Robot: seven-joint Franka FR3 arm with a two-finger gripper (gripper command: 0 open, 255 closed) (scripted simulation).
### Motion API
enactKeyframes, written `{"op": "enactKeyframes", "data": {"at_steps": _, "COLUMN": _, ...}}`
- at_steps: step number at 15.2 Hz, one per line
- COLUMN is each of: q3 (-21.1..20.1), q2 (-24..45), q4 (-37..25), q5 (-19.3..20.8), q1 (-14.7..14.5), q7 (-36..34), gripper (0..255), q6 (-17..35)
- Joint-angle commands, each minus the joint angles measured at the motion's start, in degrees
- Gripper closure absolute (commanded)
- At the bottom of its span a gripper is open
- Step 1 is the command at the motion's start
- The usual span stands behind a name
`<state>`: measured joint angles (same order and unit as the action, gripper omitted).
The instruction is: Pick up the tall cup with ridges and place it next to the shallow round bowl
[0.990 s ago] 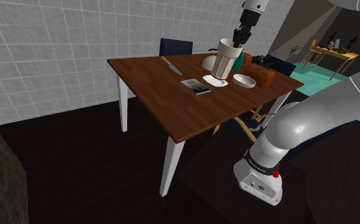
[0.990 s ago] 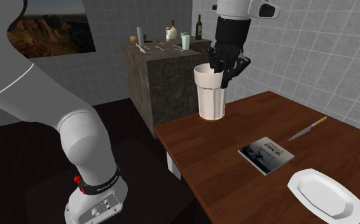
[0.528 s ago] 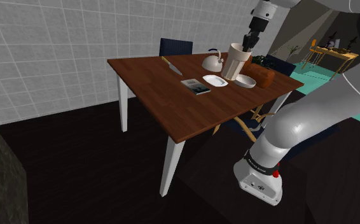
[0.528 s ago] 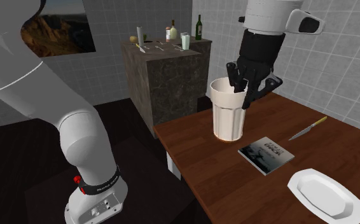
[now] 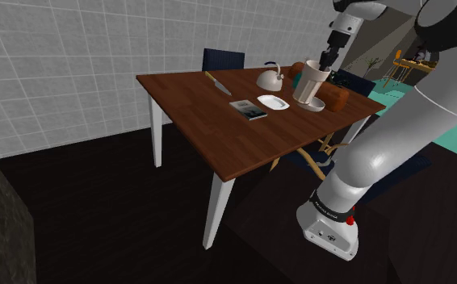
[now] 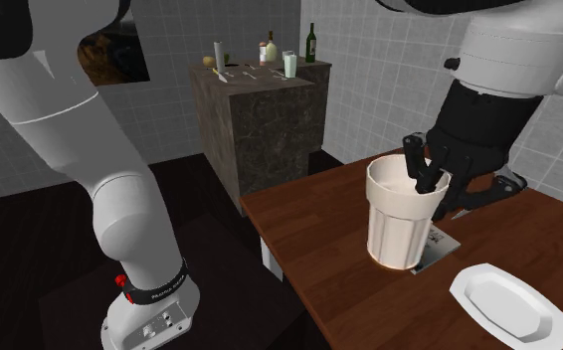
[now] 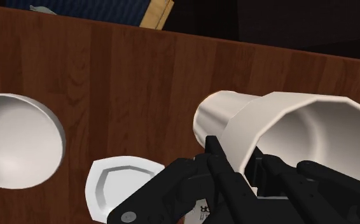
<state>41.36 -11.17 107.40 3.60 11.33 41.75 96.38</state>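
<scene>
The tall ridged cream cup point(image 5: 309, 84) hangs a little above the brown table point(image 5: 219, 121), and my gripper point(image 5: 325, 61) is shut on its rim, one finger inside and one outside. From the shoulder view it stands in front of the shallow white bowl point(image 5: 316, 105), hiding part of it. The second exterior view has the cup point(image 6: 399, 219) under the gripper point(image 6: 431, 181), covering part of a book point(image 6: 439, 249). In the wrist view the cup point(image 7: 280, 124) is clasped by the gripper point(image 7: 249, 170), and the bowl point(image 7: 13, 143) lies off to one side.
A small white plate point(image 5: 273, 102), a book point(image 5: 248, 110), a knife point(image 5: 218, 83), a white kettle point(image 5: 269, 78) and a brown loaf-like object point(image 5: 337, 97) sit on the table. A dark chair point(image 5: 223, 59) stands behind it. A stone counter point(image 6: 260, 119) carries bottles.
The gripper has carried the cup toward the shoulder view's right, nearer to the bowl but still short of it, and lower toward the table. The grip on the rim is unchanged.
</scene>
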Motion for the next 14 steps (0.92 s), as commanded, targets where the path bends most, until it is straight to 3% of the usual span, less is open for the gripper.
{"op": "enactKeyframes", "data": {"at_steps": 1, "q3": 2.73, "q2": 3.15, "q4": -2.18, "q5": -1.62, "q1": 0.71, "q7": 4.08, "gripper": 255, "q6": 0.31}}
{"op": "enactKeyframes", "data": {"at_steps": 7, "q3": 9.44, "q2": 17.48, "q4": -11.62, "q5": -11.49, "q1": 5.66, "q7": 17.52, "gripper": 255, "q6": -0.13}}
{"op": "enactKeyframes", "data": {"at_steps": 10, "q3": 10.30, "q2": 25.56, "q4": -17.80, "q5": -17.48, "q1": 11.08, "q7": 23.81, "gripper": 255, "q6": -1.69}}
{"op": "enactKeyframes", "data": {"at_steps": 14, "q3": 9.02, "q2": 35.81, "q4": -27.91, "q5": -24.49, "q1": 20.41, "q7": 30.05, "gripper": 255, "q6": -4.93}}
